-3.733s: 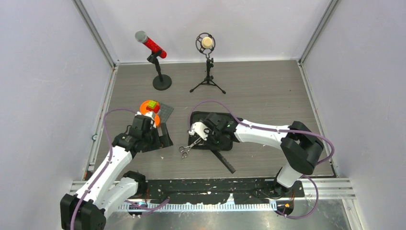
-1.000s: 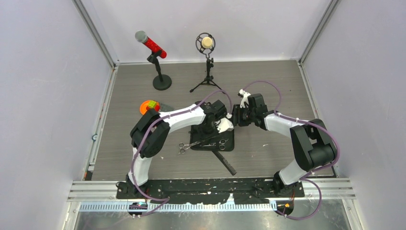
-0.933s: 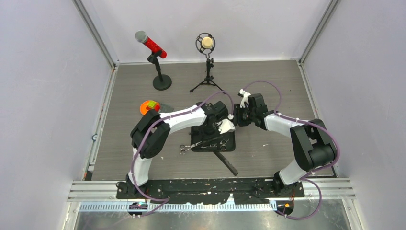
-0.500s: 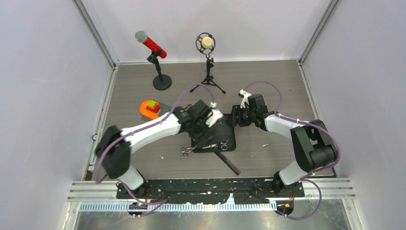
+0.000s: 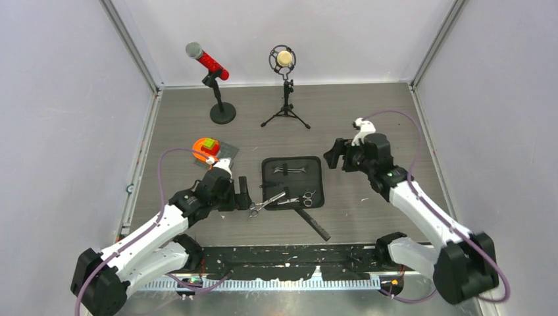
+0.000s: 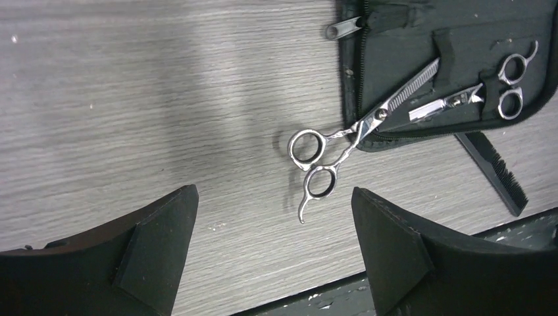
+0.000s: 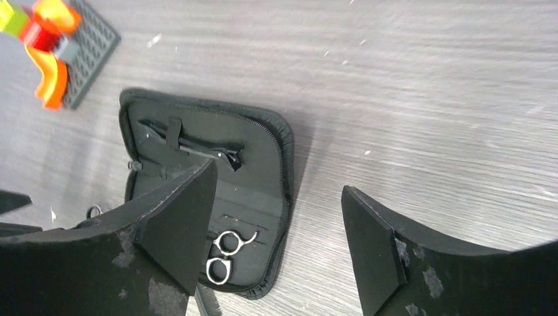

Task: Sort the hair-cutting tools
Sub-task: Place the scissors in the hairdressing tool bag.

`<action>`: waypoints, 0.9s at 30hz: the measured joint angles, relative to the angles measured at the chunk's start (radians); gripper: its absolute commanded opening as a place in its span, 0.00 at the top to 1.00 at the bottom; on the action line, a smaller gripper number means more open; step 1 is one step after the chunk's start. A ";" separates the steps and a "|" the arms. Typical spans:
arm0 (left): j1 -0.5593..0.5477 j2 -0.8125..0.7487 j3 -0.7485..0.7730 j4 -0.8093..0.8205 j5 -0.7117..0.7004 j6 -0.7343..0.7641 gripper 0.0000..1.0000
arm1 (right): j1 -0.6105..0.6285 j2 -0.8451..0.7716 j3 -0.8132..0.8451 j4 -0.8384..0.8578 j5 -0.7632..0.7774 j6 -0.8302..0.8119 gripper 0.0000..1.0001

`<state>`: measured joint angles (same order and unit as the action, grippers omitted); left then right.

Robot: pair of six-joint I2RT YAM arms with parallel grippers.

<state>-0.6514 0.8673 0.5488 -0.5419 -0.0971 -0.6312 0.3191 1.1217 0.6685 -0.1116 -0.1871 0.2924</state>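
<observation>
The larger silver scissors (image 6: 380, 114) are lying half off the open black zip case (image 6: 401, 59). Their toothed blade is resting on the case's near-left corner, and the ring handles are sitting on the table just past that corner. The smaller scissors (image 6: 460, 100) are lying inside the case by its near edge, under a strap. The black comb (image 6: 493, 172) is slanting away on the table just outside that same edge. Thin black clips (image 5: 289, 170) are sitting inside the case toward its far edge.

The left gripper (image 6: 273, 194) is hanging left of the case, fingers spread wide and grasping nothing. The right gripper (image 5: 333, 155) is hovering off the case's far-right corner, likewise released and empty.

A red microphone (image 5: 209, 62) and a cream-headed microphone (image 5: 284, 59) are standing well beyond the case's far edge.
</observation>
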 measured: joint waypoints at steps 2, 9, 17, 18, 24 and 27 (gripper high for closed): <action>0.025 -0.001 -0.030 0.019 0.020 -0.047 0.16 | -0.023 -0.114 -0.030 -0.002 0.034 0.013 0.19; 0.085 0.056 -0.054 0.163 0.105 -0.153 0.30 | -0.065 -0.465 -0.123 0.018 0.101 0.064 0.17; 0.089 0.218 -0.054 0.263 0.178 -0.199 0.44 | -0.065 -0.473 -0.127 0.024 0.089 0.079 0.17; 0.089 0.232 -0.054 0.264 0.181 -0.200 0.44 | -0.065 -0.454 -0.127 0.024 0.082 0.078 0.18; 0.089 0.270 -0.053 0.256 0.185 -0.198 0.52 | -0.065 -0.327 -0.129 0.026 0.045 0.077 0.17; 0.089 0.270 -0.053 0.246 0.185 -0.198 0.59 | -0.065 -0.288 -0.129 0.030 0.034 0.076 0.18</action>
<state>-0.5625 1.1370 0.4953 -0.2955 0.0879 -0.8295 0.2539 0.8337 0.5392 -0.0814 -0.1535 0.3687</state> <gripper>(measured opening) 0.478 0.826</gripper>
